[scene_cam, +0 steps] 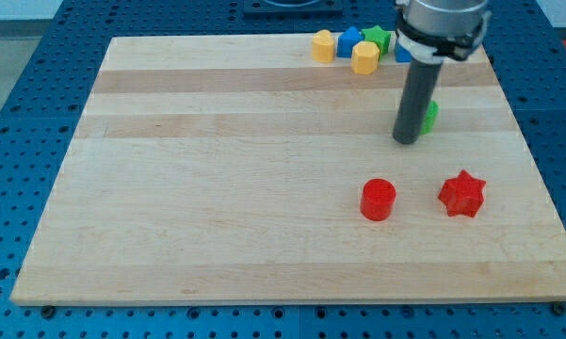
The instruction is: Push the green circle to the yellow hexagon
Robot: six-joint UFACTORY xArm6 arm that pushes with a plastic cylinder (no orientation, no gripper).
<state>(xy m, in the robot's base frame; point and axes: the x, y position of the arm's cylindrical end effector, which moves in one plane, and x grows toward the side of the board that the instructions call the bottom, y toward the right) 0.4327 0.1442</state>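
While most of it hides behind the dark rod, the green circle (430, 115) shows as a sliver of green at the rod's right edge, in the upper right of the frame. My tip (406, 141) rests on the wooden board (217, 188) just below and to the left of that block, and the two look as if they are touching, though the rod covers the meeting point and I cannot tell for sure. The arm has no fingers to open or close: it ends in the plain rod, which holds nothing and can only lean against the block.

The yellow hexagon (364, 58) sits near the board's top edge, above and to the left of the green circle, with bare wood between them. It belongs to a tight cluster there: another yellow block (322, 45) at the left end, a blue block (347, 41) beside it, a green star (378, 39) behind the hexagon, and a further blue block (402, 53) mostly covered by the arm's grey housing.

Lower in the frame, well apart from my tip, a red cylinder (378, 200) stands below it, and a red star (462, 194) lies to the right of that cylinder.
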